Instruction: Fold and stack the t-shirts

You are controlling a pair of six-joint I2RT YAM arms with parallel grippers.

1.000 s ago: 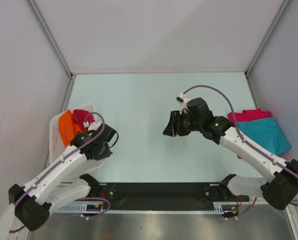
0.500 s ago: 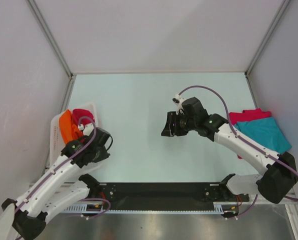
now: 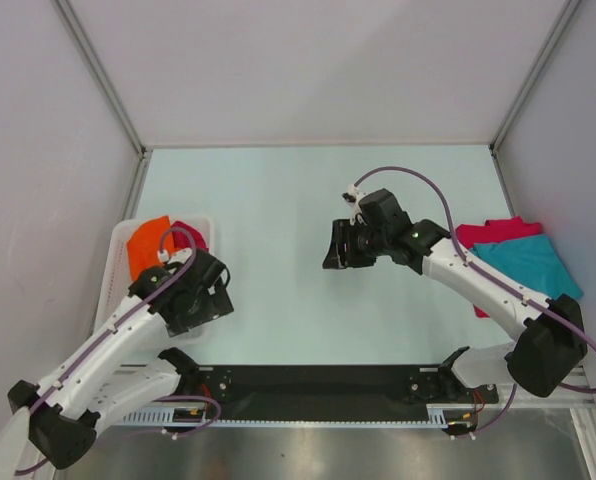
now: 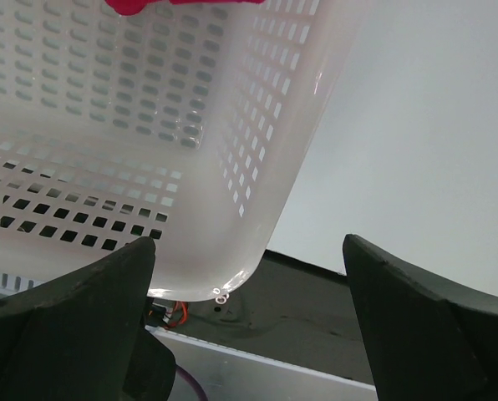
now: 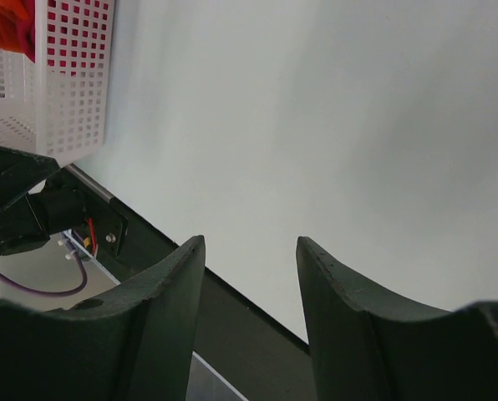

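**Left arm.** The left gripper is at the near right corner of the white plastic slatted basket, on the left side of the pale green table top. In the left wrist view its two black fingers stand wide apart. The rounded corner of the basket is visible in the gap beyond the tips, and nothing is clamped between the fingers. Whether either finger touches the basket wall cannot be determined.

**Right arm.** The right gripper is extended over the middle of the table, with its fingers pointing toward the left side. In the right wrist view the jaws stand apart with only bare table surface between them. The gripper holds nothing.

**T-shirts in the basket.**
- The crumpled orange cotton t-shirt lies in the far part of the basket.
- A bunched crimson-pink cotton t-shirt lies just beside it on the right, touching it.
- The crimson-pink fabric also shows at the top edge of the left wrist view.
- The orange fabric shows at the upper left corner of the right wrist view, above the perforated basket wall.

**T-shirts on the table.**
- The folded teal cotton t-shirt lies flat at the right edge of the table.
- It rests on top of a second crimson-pink cotton t-shirt, whose far edge projects from under it.
- This stack is well apart from both grippers; the right forearm passes along its near left side.

**Near edge.** A black mounting rail runs between the two arm bases
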